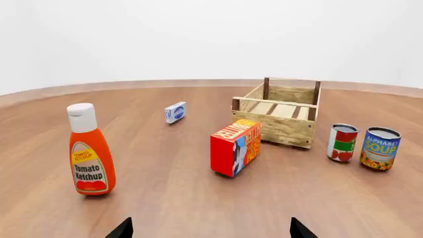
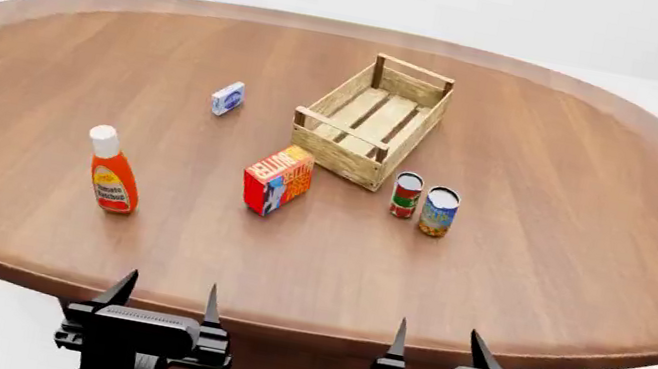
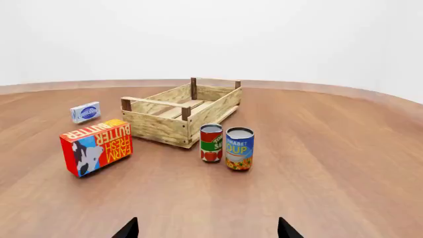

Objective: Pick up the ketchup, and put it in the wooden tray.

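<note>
Ketchup (image 2: 112, 172) is standing upright on the tabletop (image 2: 564, 236), ahead and outboard of the left fingers (image 2: 121, 288), which are waiting spread and empty, as are the right fingers (image 2: 399, 337). Gripping its waist looks steadiest; open room is lying toward the tray (image 2: 372, 119), the butter box (image 2: 277, 179) standing aside.

Ketchup (image 2: 113, 172) stands apart, butter box (image 2: 277, 179) nearest.

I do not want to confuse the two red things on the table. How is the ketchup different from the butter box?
The ketchup is a slim bottle with a white cap; the butter box is a flat-sided carton. The ketchup stands taller than the butter box. The ketchup is far from the wooden tray; the butter box sits near it. Both are red-orange, but only the ketchup is upright.
</note>
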